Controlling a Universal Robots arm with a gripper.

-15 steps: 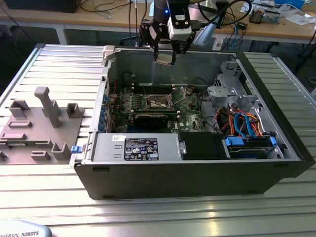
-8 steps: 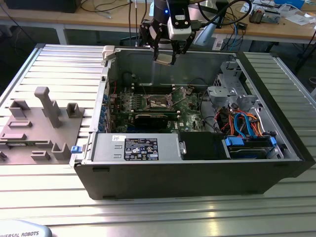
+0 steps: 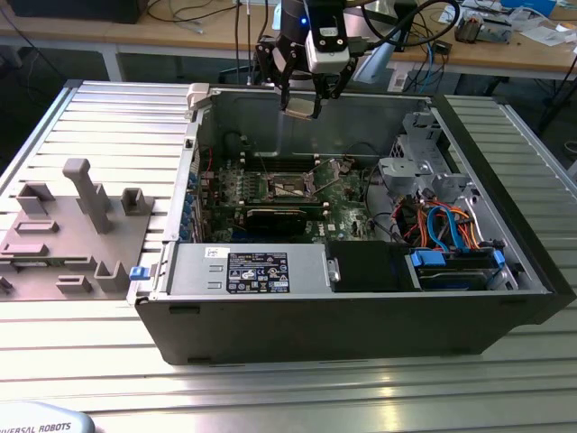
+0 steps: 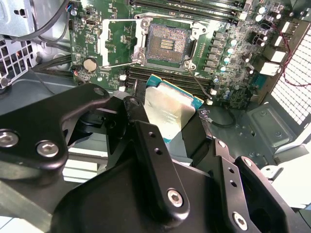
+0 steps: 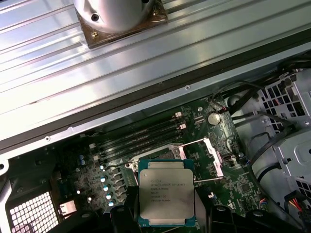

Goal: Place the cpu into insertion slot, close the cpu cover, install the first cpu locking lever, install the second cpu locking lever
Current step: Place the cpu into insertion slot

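The exterior view stands off the table (image 3: 270, 388), high and in front of the open case (image 3: 343, 307). It looks down into the case and across to the benches behind, far enough to take in the whole case.

Both wrist views ride close above the motherboard (image 4: 112, 34). The second wrist view looks steeply down past the black links of the gripper (image 4: 171, 121) onto the slot (image 4: 167, 44). The first wrist view faces from the opposite side, reaching the case wall and table slats beyond. Both share the cpu (image 5: 166, 191) and the board around the slot, which the exterior view also sees.

1 cpu (image 5: 166, 191), 1 slot (image 4: 167, 43), 1 mobo (image 4: 233, 58), 1 pc case (image 3: 315, 320).
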